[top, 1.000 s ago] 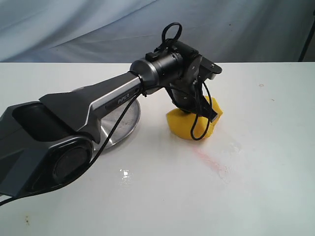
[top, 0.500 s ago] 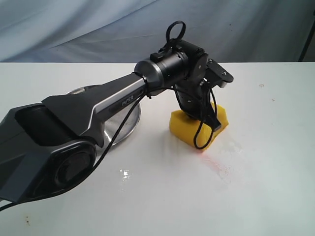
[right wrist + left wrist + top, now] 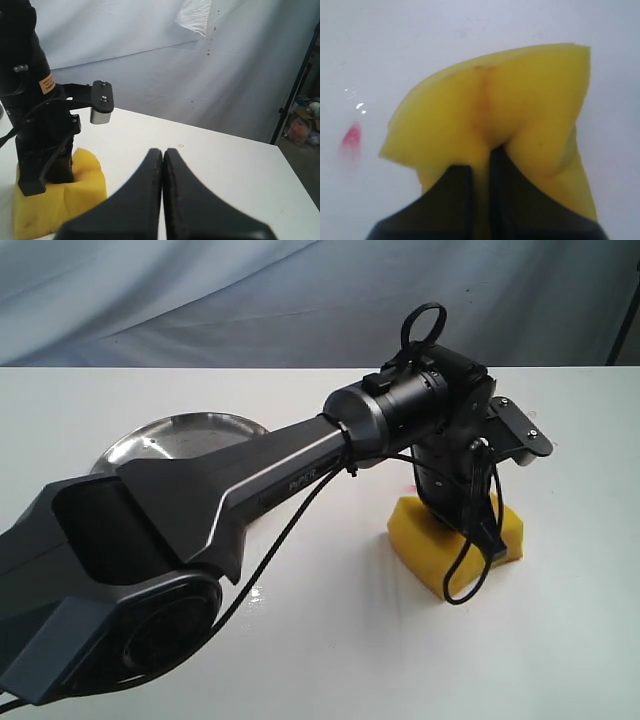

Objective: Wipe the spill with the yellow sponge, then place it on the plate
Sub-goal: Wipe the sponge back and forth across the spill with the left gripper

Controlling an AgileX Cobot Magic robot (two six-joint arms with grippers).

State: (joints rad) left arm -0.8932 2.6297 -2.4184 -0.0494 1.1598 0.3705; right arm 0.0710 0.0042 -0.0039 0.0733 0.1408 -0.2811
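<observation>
My left gripper [image 3: 468, 528] reaches across to the right half of the white table and is shut on the yellow sponge [image 3: 422, 540], pressing it flat on the tabletop. Close up, the black fingers [image 3: 455, 195] pinch a fold of the sponge [image 3: 485, 100], so the foam bulges on both sides. The spill shows in my left wrist view as a small red smear beside the sponge. The shiny silver plate [image 3: 170, 435] lies empty at the back left, partly behind the arm. My right gripper [image 3: 162, 151] hovers shut and empty, looking at the sponge [image 3: 87, 182] from the side.
A small red smear [image 3: 351, 136] and tiny wet glints [image 3: 360, 106] mark the table beside the sponge. The left arm's long dark body [image 3: 200, 500] crosses the table from the front left. A grey cloth backdrop [image 3: 200, 290] hangs behind the table.
My left gripper has dragged the sponge to the right and toward the front, across where the wet patch and red smear lay. The plate is now less covered by the arm.
</observation>
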